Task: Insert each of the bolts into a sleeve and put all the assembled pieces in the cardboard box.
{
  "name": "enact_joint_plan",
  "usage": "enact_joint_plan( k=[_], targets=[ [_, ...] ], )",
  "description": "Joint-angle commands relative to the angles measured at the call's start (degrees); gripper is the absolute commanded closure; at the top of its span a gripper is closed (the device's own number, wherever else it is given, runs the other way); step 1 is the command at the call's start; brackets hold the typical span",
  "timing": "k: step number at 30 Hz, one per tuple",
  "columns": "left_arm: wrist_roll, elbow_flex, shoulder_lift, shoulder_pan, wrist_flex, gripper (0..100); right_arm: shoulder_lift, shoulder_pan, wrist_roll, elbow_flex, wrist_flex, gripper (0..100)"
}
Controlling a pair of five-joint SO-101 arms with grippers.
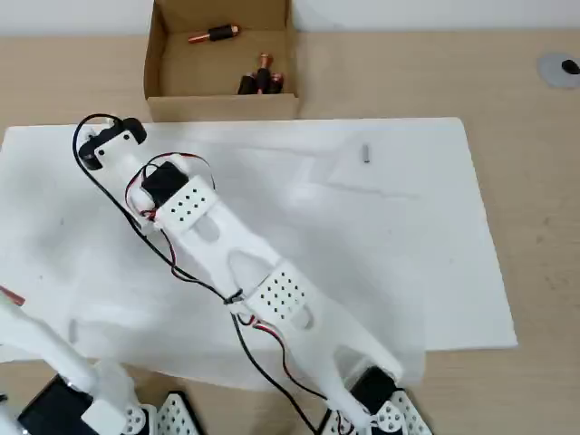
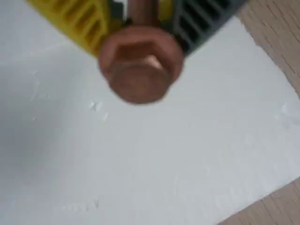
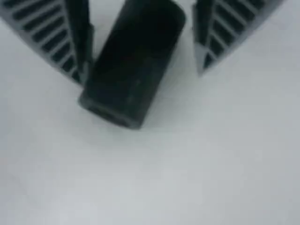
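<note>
My left gripper (image 2: 140,23) is shut on a copper bolt (image 2: 140,65), held between its yellow and grey fingers with the hex head toward the camera, above the white sheet (image 2: 140,164). A black sleeve (image 3: 133,65) lies on the sheet between the fingers of my right gripper (image 3: 140,42), which is open with a gap on each side. In the high view the cardboard box (image 1: 156,63) stands at the far edge. It holds several assembled pieces (image 1: 261,80). An arm (image 1: 190,207) stretches diagonally across the sheet to its far left corner.
A white sheet (image 1: 390,263) covers most of the wooden table (image 1: 535,181). A small grey piece (image 1: 366,152) lies on the sheet's far right part. Another arm (image 1: 36,349) stands at the near left corner. A grey disc (image 1: 560,69) sits at the far right.
</note>
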Motion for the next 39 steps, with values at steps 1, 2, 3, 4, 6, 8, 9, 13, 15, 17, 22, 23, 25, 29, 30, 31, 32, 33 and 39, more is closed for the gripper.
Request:
enact_joint_plan(
  k=[1, 2, 3, 4, 6, 8, 9, 13, 15, 17, 22, 23, 25, 29, 30, 31, 32, 33, 39],
  targets=[
    [-0.4, -0.8, -2.6, -0.6, -0.4, 98, 0.7, 1.1, -0.3, -2.2, -0.6, 81.0],
    [-0.4, -0.8, -2.6, -0.6, -0.4, 98, 0.7, 1.1, -0.3, -2.2, -0.6, 81.0],
    [-0.4, -0.8, -2.6, -0.6, -0.4, 98, 0.7, 1.1, -0.3, -2.2, -0.6, 81.0],
    [-0.4, -0.8, -2.6, -0.6, -0.4, 98, 0.7, 1.1, -0.3, -2.2, -0.6, 81.0],
    [-0.4, -0.8, -2.7, -0.6, -0.4, 98, 0.7, 1.1, -0.3, -2.2, -0.4, 81.0],
    [-1.1, -0.8, -2.7, -0.7, -0.3, 98, 0.7, 1.1, -0.3, -2.2, 0.9, 81.0],
    [-1.7, -0.8, -2.7, -0.7, -0.3, 98, 0.7, 1.1, -0.4, -2.2, 1.8, 81.0],
    [-2.0, -0.8, -2.7, -0.8, -0.2, 98, 1.2, 0.8, -0.2, -2.2, 4.9, 81.0],
    [-1.8, -0.8, -2.7, -0.8, -0.2, 98, 1.7, 0.9, -0.1, -2.7, 5.5, 81.1],
    [-1.8, -0.8, -2.7, -0.8, -0.3, 98, 1.8, 1.0, -0.1, -2.7, 5.5, 81.1],
    [-1.9, -1.2, -2.7, -0.8, -0.4, 98, 1.7, 1.2, -0.2, -2.9, 5.1, 92.9],
    [-1.9, -1.9, -2.7, -0.8, -0.1, 98, 1.7, 1.5, -0.1, -3.3, 5.0, 97.3],
    [-1.8, -3.4, -2.8, -0.8, -0.1, 99, 1.7, 2.3, -0.2, -6.0, 5.2, 98.1],
    [-1.7, -7.7, -2.8, -0.3, -0.1, 99, 0.4, 4.3, -0.1, -10.9, 5.0, 98.8],
    [-1.7, -9.1, -2.8, -0.2, 0.0, 99, -1.5, 4.3, -0.1, -10.6, 5.7, 98.8],
    [-1.6, -10.6, -2.9, -0.1, 0.1, 99, -3.6, 4.3, -0.1, -10.6, 6.8, 98.8],
    [-1.6, -12.3, -3.4, -0.1, 0.5, 99, -5.8, 4.3, -0.1, -10.6, 7.5, 98.8],
    [-1.6, -14.3, -4.4, 0.1, 1.6, 99, -8.0, 4.0, -0.1, -10.6, 7.8, 98.8],
    [2.5, -19.6, -14.4, 13.5, 8.0, 99, -24.0, 2.9, 0.0, -10.6, 7.8, 98.8]
  ],
)
